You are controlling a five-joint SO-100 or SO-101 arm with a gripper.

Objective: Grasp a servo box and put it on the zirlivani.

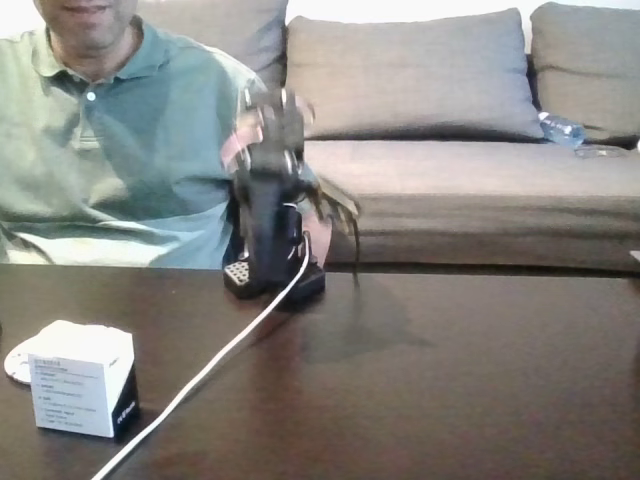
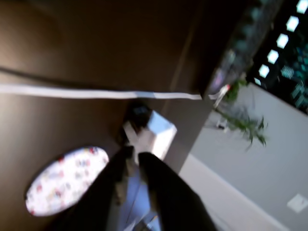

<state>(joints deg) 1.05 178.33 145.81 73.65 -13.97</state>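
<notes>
In the wrist view the box [image 2: 155, 134] lay just past the jaws' tips [image 2: 135, 156], straight ahead on the desk [image 2: 96, 43]; the jaws were a little open, holding nothing; the disc [image 2: 65, 180] sat beside them

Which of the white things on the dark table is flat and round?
The zirlivani, the speckled disc at the fixed view's left edge, partly behind the servo box, which is a cube.
</notes>
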